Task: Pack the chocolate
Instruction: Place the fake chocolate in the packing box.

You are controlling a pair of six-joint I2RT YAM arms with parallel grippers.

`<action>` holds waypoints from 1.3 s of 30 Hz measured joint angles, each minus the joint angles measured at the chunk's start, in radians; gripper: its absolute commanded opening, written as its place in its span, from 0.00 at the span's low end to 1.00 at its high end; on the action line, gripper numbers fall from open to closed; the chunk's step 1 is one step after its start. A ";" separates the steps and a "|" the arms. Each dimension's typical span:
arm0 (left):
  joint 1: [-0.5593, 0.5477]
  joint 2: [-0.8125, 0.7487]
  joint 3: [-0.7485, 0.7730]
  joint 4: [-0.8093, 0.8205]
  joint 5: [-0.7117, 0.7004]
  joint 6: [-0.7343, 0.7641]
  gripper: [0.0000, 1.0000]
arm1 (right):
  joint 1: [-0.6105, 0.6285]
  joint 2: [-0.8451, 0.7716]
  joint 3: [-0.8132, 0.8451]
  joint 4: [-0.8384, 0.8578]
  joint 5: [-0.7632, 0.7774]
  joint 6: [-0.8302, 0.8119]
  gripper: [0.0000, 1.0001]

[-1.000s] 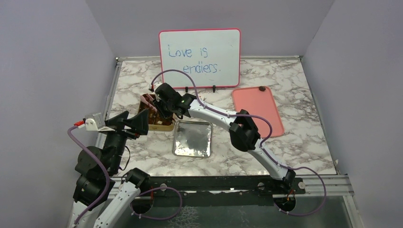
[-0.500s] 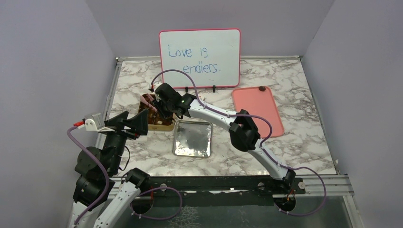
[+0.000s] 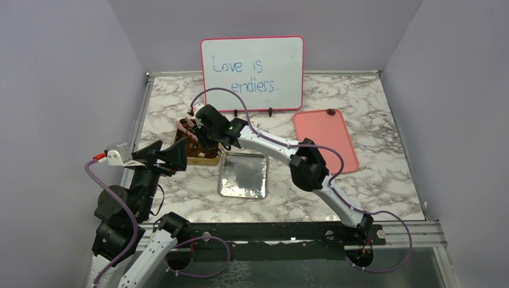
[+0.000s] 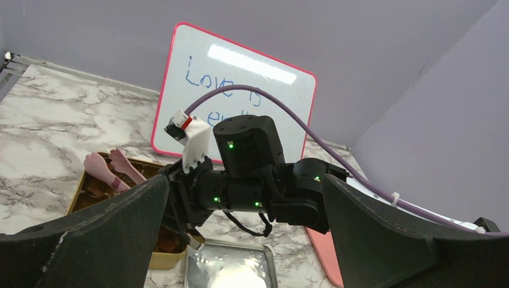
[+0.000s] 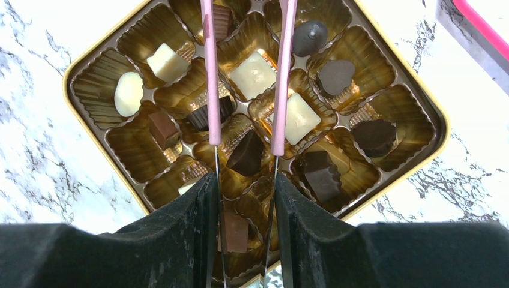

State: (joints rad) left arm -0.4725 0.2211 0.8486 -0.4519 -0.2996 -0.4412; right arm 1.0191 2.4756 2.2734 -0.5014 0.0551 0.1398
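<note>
Right wrist view looks straight down into the tin (image 5: 360, 54), a gold square with a ribbed insert of cups, on the marbled worktop (image 5: 36, 156). Chocolate (image 5: 255, 75) lies in most of the cups: white squares, a white oval, and dark and lighter brown pieces (the cups on the picture's right side hold dark pieces). The right fingers (image 5: 209, 90), black, hang over the middle of the tin, narrowly parted with thin pink tongs held between them. A white square and a dark piece (image 5: 246, 155) show through the gap, each in its own cup. The tongs' tips run off the top of the picture, so whether they touch anything cannot be told.

In the top view the tin sits on the worktop's left part, just beside a shiny lid (image 3: 243, 175). A pink tray (image 3: 327, 141) lies well apart to the right, with one small dark bit (image 3: 331, 111) at its far edge. A whiteboard (image 3: 252, 73) stands at the back. The left fingers (image 4: 384, 240) are spread wide and empty above the worktop's left edge, facing the right arm.
</note>
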 measured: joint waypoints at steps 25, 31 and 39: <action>0.000 0.000 0.000 0.000 0.000 0.000 0.99 | 0.000 -0.003 0.000 0.006 0.003 -0.011 0.42; 0.000 0.000 -0.001 0.000 0.000 0.000 0.99 | 0.000 -0.045 -0.018 0.008 0.006 -0.010 0.41; 0.000 0.000 -0.017 0.000 -0.004 0.005 0.99 | 0.000 -0.321 -0.245 0.047 0.016 0.002 0.39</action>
State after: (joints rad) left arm -0.4725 0.2214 0.8314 -0.4519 -0.3035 -0.4362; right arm 1.0195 2.1544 2.0285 -0.4545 0.0708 0.1413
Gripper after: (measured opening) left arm 0.990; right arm 0.401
